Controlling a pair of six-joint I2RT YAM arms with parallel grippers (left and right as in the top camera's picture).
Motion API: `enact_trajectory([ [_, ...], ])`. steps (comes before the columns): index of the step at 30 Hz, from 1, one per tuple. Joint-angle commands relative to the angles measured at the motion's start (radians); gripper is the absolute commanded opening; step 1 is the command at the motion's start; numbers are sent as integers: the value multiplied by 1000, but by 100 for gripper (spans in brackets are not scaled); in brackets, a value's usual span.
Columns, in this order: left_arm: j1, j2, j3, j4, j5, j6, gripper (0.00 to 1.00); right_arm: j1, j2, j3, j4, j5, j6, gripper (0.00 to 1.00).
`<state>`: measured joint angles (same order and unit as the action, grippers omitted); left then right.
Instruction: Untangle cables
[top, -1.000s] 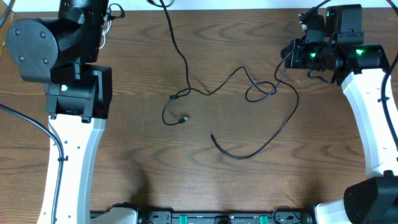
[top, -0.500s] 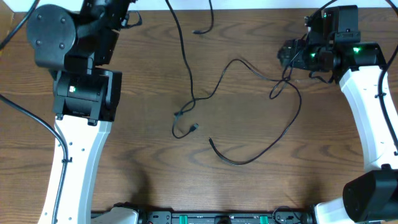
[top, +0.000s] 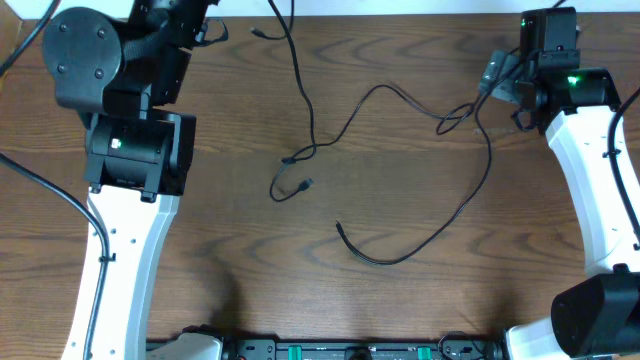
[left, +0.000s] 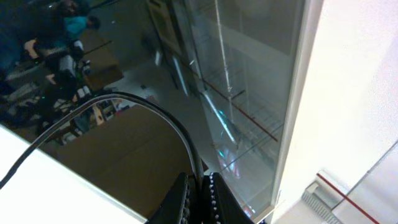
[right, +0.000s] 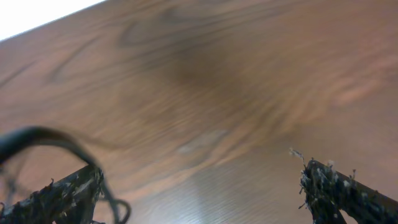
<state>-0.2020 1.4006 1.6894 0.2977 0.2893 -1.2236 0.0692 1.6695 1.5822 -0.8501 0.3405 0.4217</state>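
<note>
Thin black cables (top: 484, 178) lie across the brown table (top: 230, 260). One strand rises from a small knot (top: 290, 160) to the far edge, where my left arm (top: 120, 90) reaches past the table. In the left wrist view my left gripper (left: 200, 182) is shut on a black cable (left: 163, 115), held in the air. My right gripper (top: 492, 78) stands wide open at the far right, just above a small cable loop (top: 455, 118). In the right wrist view nothing sits between the fingertips of the right gripper (right: 199, 180); a black cord (right: 37, 134) runs past the left finger (right: 74, 190).
A loose plug end (top: 305, 183) lies by the knot, another cable end (top: 340, 228) nearer the front. A short cable end (top: 256, 33) hangs near the far edge. Robot base hardware (top: 330, 350) lines the front edge. The right arm (top: 590, 190) spans the right side.
My right gripper has opened and let go of the cable, whose loop is still in the air by the gripper. The left arm has barely moved its strand, and the tangle remains.
</note>
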Motion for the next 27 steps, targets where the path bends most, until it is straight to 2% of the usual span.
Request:
enact_trajectory([
  [1,2,-9,12,-11,9,28,7,-2,3,6,3,110,92,99],
  [3,2,-9,12,-29,9,43,7,-2,2,5,5,-100,-25,99],
  [6,1,-9,12,-53,9,76,7,-2,5,5,-7,-473,-372,99],
  [8,2,-9,12,-76,9,76,8,-2,5,5,-42,-565,-484,99],
  [15,2,-9,12,-196,9,143,7,0,6,5,-249,-456,-371,99],
  [17,2,-9,12,-231,9,143,8,6,10,5,-319,-299,-302,99],
  [20,1,-9,12,-261,9,151,7,15,10,5,-383,49,-97,99],
  [22,1,-9,12,-272,9,151,7,20,10,5,-412,124,-75,99],
  [24,2,-9,12,-280,10,152,7,25,10,5,-438,13,-166,99],
  [27,2,-9,12,-298,10,158,7,36,10,5,-463,-381,-414,99],
])
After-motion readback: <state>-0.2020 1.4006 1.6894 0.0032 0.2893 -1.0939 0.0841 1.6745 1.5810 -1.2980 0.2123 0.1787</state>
